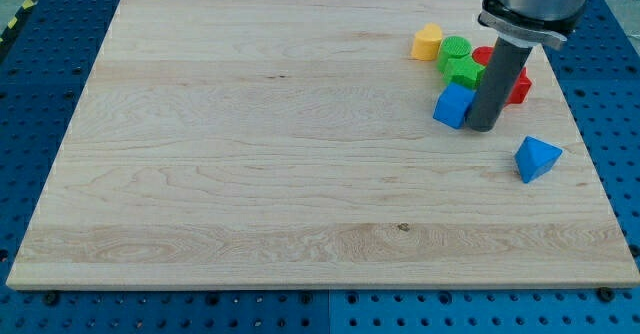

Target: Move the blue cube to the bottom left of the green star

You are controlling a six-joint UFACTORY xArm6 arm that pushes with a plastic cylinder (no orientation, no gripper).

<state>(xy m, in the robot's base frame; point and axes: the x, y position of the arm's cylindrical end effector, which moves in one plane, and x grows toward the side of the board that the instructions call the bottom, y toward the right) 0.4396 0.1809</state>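
The blue cube (452,105) sits on the wooden board at the view's upper right. My tip (481,127) stands right against the cube's right side. The green star (465,71) lies just above the cube, touching or nearly touching it. A green round block (455,47) sits directly above the star. The rod hides part of the red blocks behind it.
A yellow block (428,43) lies left of the green round block. Red blocks (518,86) sit behind the rod, to the star's right. A blue triangular block (536,158) lies below and right of my tip. The board's right edge (590,144) is close.
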